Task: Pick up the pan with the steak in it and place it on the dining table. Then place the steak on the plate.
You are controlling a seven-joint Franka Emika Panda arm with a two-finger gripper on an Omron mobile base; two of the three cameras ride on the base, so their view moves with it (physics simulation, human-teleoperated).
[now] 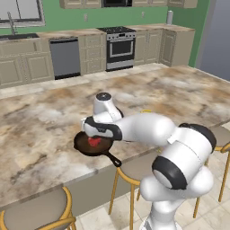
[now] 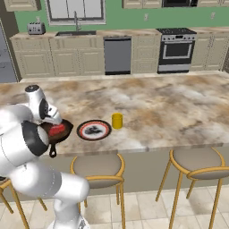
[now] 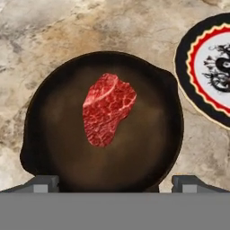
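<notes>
The dark round pan (image 3: 150,143) rests on the marbled dining table (image 3: 90,27) near its front edge, its black handle (image 1: 113,159) pointing out over the edge toward the stools. The raw red steak (image 3: 108,110) lies near the pan's middle. My gripper (image 3: 116,184) hovers straight above the pan, open, with one fingertip (image 3: 45,183) at each side of the near rim and nothing between them. Just right of the pan lies the red-rimmed plate (image 3: 211,67), flat on the table. The base views show the pan (image 1: 83,144) (image 2: 67,127) and steak under my bent arm.
A yellow cup (image 2: 117,120) stands on the table just right of the plate. Round stools (image 2: 97,166) (image 2: 199,160) line the table's near side. Across the room are a cabinet run, a dishwasher (image 2: 117,55) and a stove (image 2: 176,49).
</notes>
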